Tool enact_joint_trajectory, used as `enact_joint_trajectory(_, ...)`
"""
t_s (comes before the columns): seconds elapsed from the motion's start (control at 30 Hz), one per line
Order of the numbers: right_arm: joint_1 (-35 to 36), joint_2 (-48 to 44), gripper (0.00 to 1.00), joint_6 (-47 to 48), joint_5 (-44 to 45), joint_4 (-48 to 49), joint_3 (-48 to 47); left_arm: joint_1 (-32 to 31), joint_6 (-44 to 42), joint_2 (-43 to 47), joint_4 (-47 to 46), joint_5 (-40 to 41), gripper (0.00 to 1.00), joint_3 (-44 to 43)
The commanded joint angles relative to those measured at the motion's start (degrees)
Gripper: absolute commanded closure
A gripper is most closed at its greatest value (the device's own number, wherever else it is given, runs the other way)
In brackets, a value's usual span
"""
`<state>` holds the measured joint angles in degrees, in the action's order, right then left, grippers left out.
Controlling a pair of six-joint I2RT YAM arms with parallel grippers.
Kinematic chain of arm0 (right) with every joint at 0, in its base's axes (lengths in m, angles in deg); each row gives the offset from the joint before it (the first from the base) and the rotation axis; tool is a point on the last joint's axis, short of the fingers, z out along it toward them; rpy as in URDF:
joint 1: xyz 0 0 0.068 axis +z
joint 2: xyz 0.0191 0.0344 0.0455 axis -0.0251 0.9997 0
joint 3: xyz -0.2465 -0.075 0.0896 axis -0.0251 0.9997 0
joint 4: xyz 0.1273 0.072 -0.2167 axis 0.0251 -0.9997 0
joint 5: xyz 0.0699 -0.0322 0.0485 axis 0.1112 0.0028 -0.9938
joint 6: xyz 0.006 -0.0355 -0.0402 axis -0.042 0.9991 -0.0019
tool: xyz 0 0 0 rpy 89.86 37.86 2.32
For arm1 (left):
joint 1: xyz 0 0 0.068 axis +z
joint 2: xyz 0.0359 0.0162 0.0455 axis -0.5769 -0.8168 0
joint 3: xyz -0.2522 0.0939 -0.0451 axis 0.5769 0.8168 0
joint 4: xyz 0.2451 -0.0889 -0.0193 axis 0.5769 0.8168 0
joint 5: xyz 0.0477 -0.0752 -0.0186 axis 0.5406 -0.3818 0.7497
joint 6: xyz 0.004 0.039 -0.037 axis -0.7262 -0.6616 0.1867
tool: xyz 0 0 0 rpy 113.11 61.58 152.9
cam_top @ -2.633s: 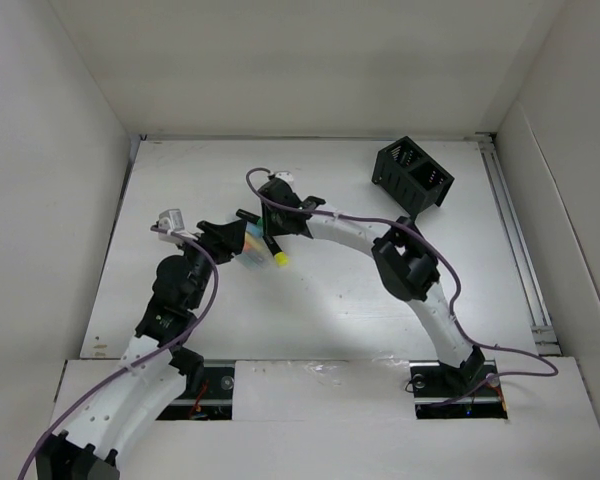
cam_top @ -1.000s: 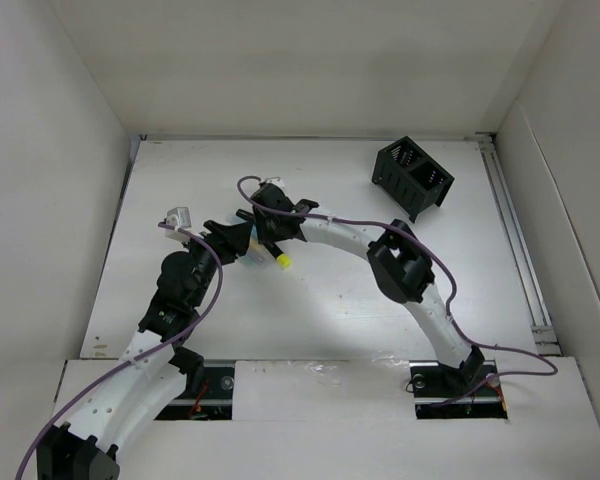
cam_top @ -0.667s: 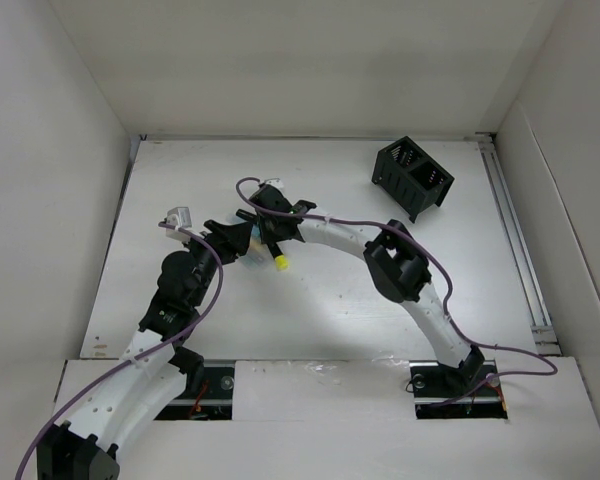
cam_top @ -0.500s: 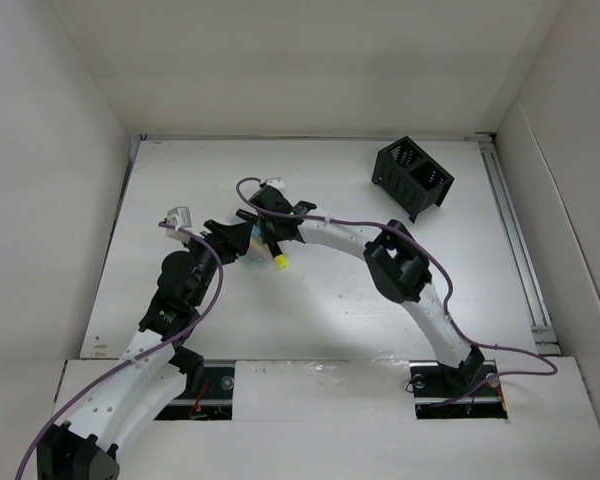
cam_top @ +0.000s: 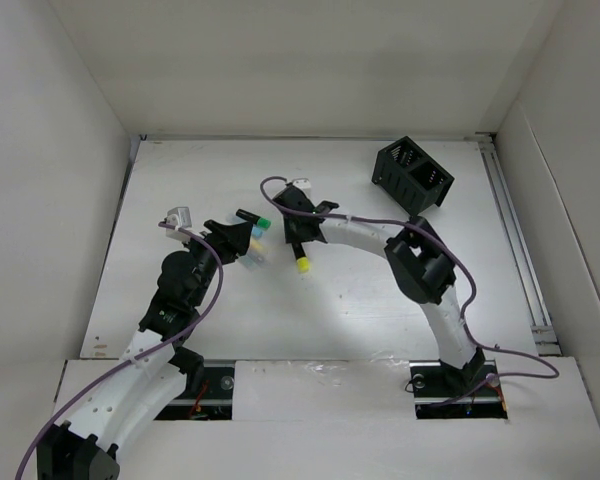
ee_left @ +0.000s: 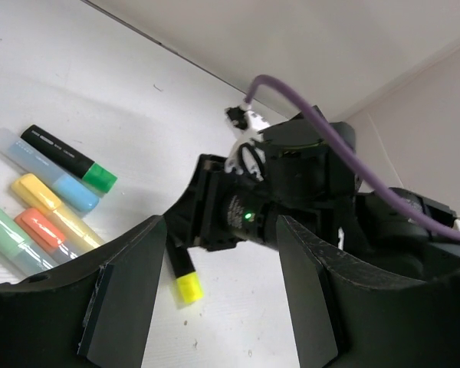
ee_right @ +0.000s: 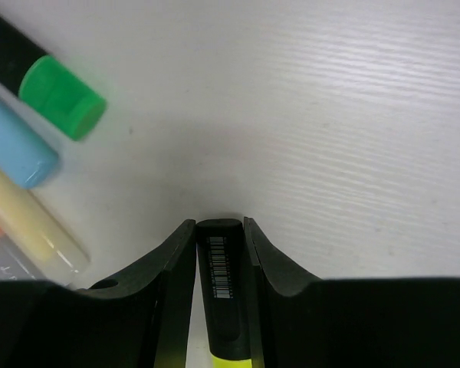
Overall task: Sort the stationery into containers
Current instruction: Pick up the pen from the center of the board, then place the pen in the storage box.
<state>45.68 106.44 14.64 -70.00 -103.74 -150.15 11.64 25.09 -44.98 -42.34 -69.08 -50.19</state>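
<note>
Once pinched on yellow-tipped highlighter (ee_right: pixel 221 268), right gripper (ee_right: pixel 218 230) drew clear of marker row (ee_left: pixel 57 195); organizer (cam_top: pixel 413 177), far-right table corner, next. Left gripper (cam_top: pixel 240 241) spread, empty.

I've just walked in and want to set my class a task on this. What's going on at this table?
Two robot arms are sorting highlighters into a desk organizer. The right gripper is closed on a black highlighter with a yellow end, holding it apart from the others. The left gripper hovers open and holds nothing, next to the row of remaining highlighters. The black mesh organizer stands at the far right of the table. Its contents cannot be made out.
</note>
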Motion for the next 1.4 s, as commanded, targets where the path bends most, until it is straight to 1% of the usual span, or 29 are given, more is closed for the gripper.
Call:
enact_joint_trajectory(0.0, -3.07, -7.08, 0.86, -2.37, 0.92, 3.55, 0.77, -0.22, -0.13, 0.15, -3.54, -0.76, 0.44, -0.57)
enact_joint_trajectory(0.13, -7.99, -11.31, 0.86, -6.23, -0.57, 5.48, 1.30, -0.22, -0.13, 0.15, -3.01, -0.76, 0.44, -1.10)
enact_joint_trajectory(0.17, -10.44, -12.10, 0.86, -6.94, -1.27, 5.48, 1.82, -0.22, -0.13, 0.15, -3.01, -0.76, 0.44, -0.57)
enact_joint_trajectory(0.23, -13.09, -14.30, 0.86, -8.78, -1.27, 7.07, 1.83, -0.22, -0.13, 0.15, -3.01, -0.76, 0.44, -0.57)
enact_joint_trajectory(0.37, -20.90, -15.54, 0.86, -11.59, 2.50, 8.30, -2.21, -0.22, -0.13, -0.37, -4.24, -1.28, 0.44, -0.57)
enact_joint_trajectory(0.4, -24.05, -15.54, 0.86, -11.60, 4.94, 8.91, -3.09, -0.22, -0.13, -1.07, -4.24, -1.28, 0.44, -0.57)
enact_joint_trajectory(0.47, -26.97, -15.54, 0.86, -12.13, 8.03, 10.75, -5.72, -0.22, -0.13, -1.68, -3.72, -1.28, 0.44, -0.57)
enact_joint_trajectory(0.5, -28.38, -14.67, 0.86, -12.13, 11.00, 10.76, -6.86, -0.22, -0.13, -1.69, -3.72, -1.98, 0.44, -1.18)
enact_joint_trajectory(0.53, -31.00, -14.05, 0.86, -12.13, 12.60, 10.76, -9.48, -0.22, -0.13, -2.21, -3.72, -1.99, 0.44, -1.18)
enact_joint_trajectory(0.6, -32.95, -12.11, 0.86, -12.13, 16.46, 11.29, -11.61, -0.22, -0.13, -2.22, -3.72, -1.46, 0.44, -1.18)
enact_joint_trajectory(0.63, -34.53, -11.41, 0.86, -12.13, 20.48, 12.07, -12.58, -0.22, -0.13, -2.22, -3.72, -1.46, 0.44, -1.18)
enact_joint_trajectory(0.73, -36.21, -7.90, 0.86, -9.23, 26.74, 13.83, -16.27, -0.22, -0.66, -2.74, -3.72, -1.46, 0.44, -1.18)
enact_joint_trajectory(0.93, -36.83, -1.13, 0.86, -3.52, 32.56, 15.07, -22.07, -0.22, -0.66, -4.50, -4.42, -1.46, 0.44, -1.18)
enact_joint_trajectory(1.13, -36.83, 1.33, 0.86, -2.20, 35.03, 16.21, -22.08, -0.22, -0.66, -5.03, -4.42, -1.46, 0.44, -1.18)
enact_joint_trajectory(1.2, -36.83, 1.34, 0.88, -2.20, 35.72, 16.82, -21.03, -0.22, -0.66, -5.03, -5.12, -1.46, 0.44, -1.18)
enact_joint_trajectory(1.37, -35.07, -1.46, 0.89, -2.20, 38.80, 20.68, -14.19, -0.22, -0.66, -5.56, -5.12, -1.46, 0.44, -1.18)
